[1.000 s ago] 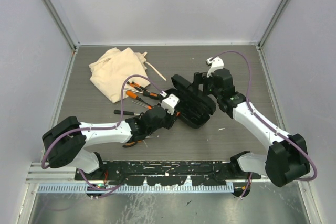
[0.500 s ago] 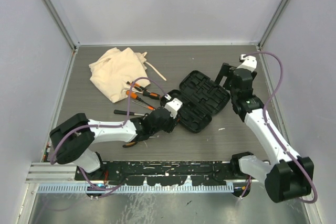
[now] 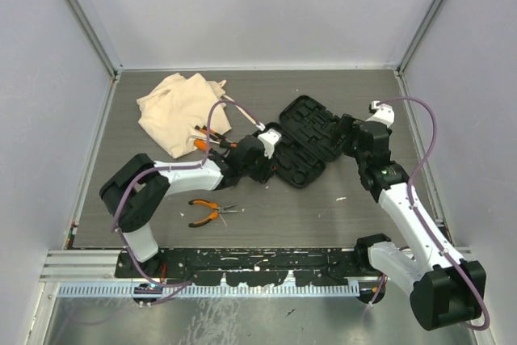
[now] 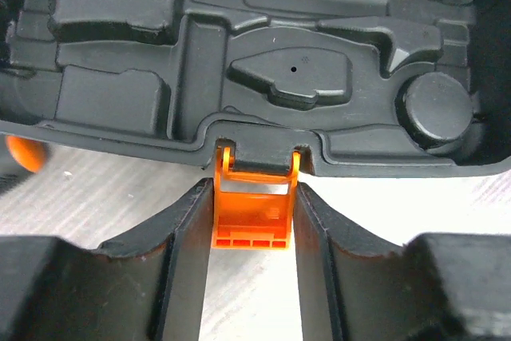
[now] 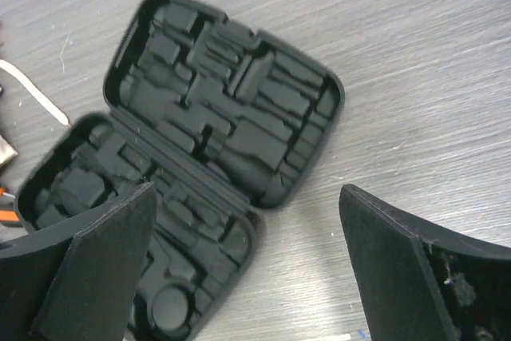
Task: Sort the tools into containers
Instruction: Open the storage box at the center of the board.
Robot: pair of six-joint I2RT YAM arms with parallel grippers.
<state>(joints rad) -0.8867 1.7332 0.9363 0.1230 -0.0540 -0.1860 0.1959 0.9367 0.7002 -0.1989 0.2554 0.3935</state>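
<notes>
Tool case (image 3: 307, 141) lies open on the table (image 3: 283, 94). Beige bag (image 3: 176, 111) rear left, screwdrivers (image 3: 214, 142) just beside it. Pliers (image 3: 208, 212) lie apart, nearer the front. Left gripper (image 3: 271, 157) at case's left edge.

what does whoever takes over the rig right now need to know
Left gripper: closed on the orange latch of the tool case.
Right gripper: open, empty, above the case.
Case lies open, with no tools in it. Screwdrivers lie beside the cloth bag; pliers lie apart on the table.
Done: case opened.
Left: every tool into a container.
</notes>
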